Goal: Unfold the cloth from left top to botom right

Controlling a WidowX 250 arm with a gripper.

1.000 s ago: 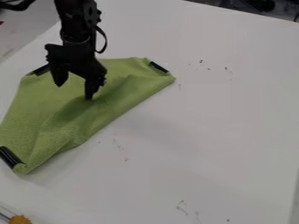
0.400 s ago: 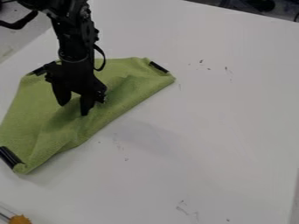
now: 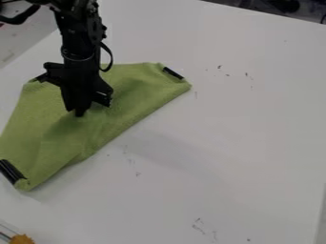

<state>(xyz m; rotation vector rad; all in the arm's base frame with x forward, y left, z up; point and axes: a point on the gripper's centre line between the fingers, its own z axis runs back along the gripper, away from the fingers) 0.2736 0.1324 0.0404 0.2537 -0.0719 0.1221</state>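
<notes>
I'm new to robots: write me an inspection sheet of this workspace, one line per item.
Surface: white table, small dark marks
Job's things: green cloth, still folded, lower right edge slanting; black pieces at corners
Clutter: orange-yellow object, bottom left corner
Gripper: black gripper over the cloth, fingers together; whether they pinch it, cannot tell
Cables: black loop beside the arm
Surroundings: dark objects beyond the far edge

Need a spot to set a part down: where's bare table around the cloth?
Widest patch: the white table right of and below the green cloth's slanting edge, bearing just small dark marks. Smaller: between the lower-left black clip and the orange item. Crowded: upper left, gripper and arm over the cloth.
</notes>
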